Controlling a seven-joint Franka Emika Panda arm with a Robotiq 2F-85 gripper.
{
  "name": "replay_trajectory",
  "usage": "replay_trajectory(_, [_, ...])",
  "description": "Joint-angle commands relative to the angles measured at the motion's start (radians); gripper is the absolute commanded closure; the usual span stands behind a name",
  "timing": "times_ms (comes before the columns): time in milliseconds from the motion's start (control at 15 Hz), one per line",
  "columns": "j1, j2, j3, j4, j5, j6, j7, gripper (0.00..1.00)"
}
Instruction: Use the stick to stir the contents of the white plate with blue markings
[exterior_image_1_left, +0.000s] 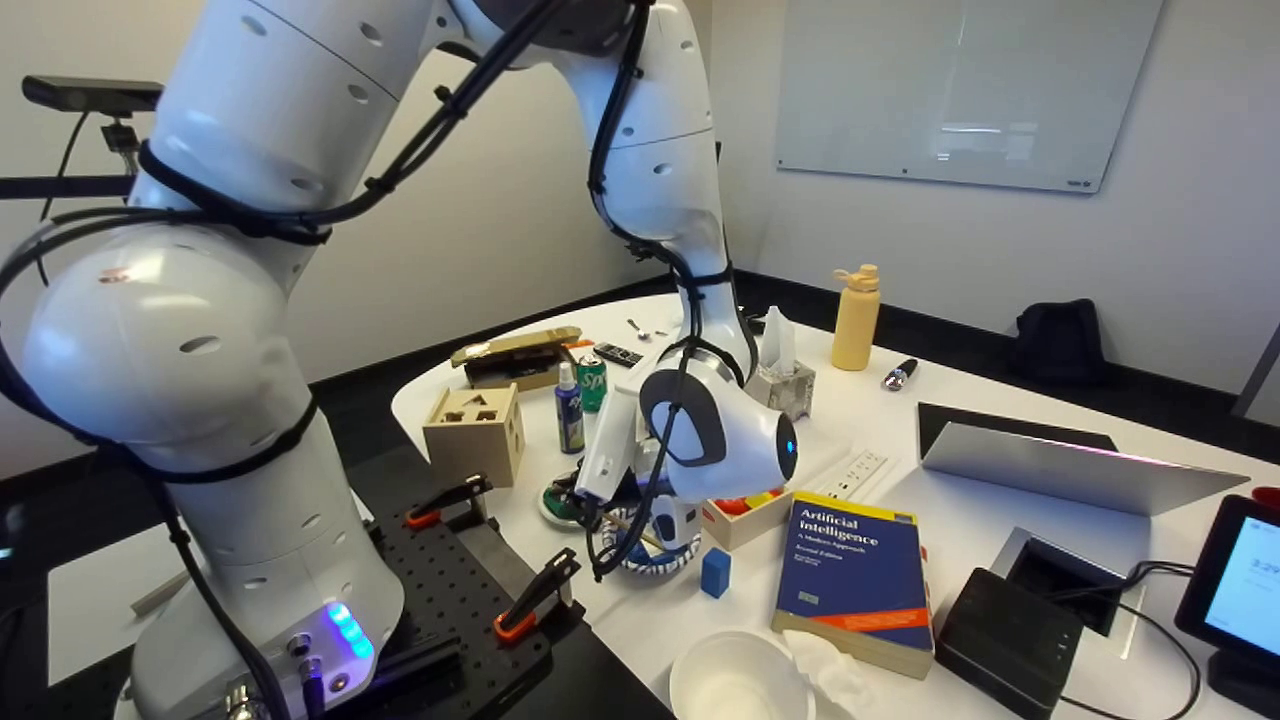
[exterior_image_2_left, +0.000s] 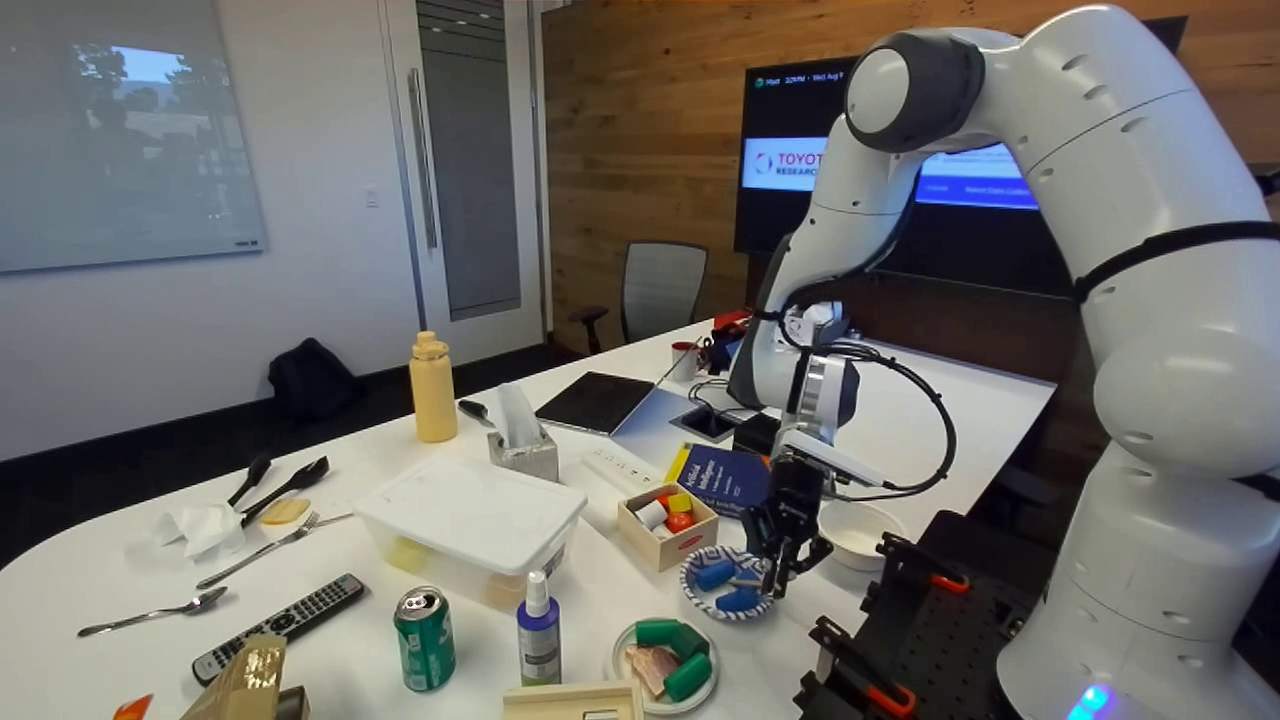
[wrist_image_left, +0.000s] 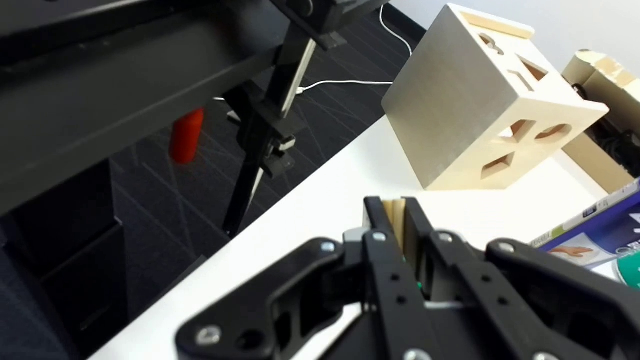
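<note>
Blue pieces (exterior_image_2_left: 738, 599) lie in the white plate with blue markings (exterior_image_2_left: 697, 600), which shows in both exterior views and is out of sight in the wrist view. Above the table beside the plate, my gripper (exterior_image_2_left: 785, 575) points down and sideways. Its black fingers are closed on the stick (wrist_image_left: 397, 215), a pale wooden piece seen between the pads in the wrist view. In an exterior view the stick's free end reaches in over the plate among the blue pieces; whether it touches them I cannot tell. The arm hides part of the plate (exterior_image_1_left: 655, 568) in an exterior view.
Close to the plate stand a dish with green pieces (exterior_image_2_left: 688, 678), a wooden crate (exterior_image_2_left: 655, 545) of coloured pieces, a blue block (exterior_image_1_left: 716, 573) and a white bowl (exterior_image_2_left: 862, 535). A shape-sorter box (wrist_image_left: 450, 100), spray bottle (exterior_image_2_left: 540, 640) and clamps (exterior_image_1_left: 540, 595) are also around.
</note>
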Motion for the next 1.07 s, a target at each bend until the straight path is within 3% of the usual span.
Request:
replay_trajectory(0, [0.020, -0.030, 0.017, 0.007, 0.002, 0.036, 0.001, 0.97])
replay_trajectory(533, [0.009, -0.001, 0.082, 0.064, 0.003, -0.079, -0.023, 0.97])
replay_trajectory(1000, [0.015, 0.007, 0.069, 0.028, 0.016, -0.176, 0.007, 0.97])
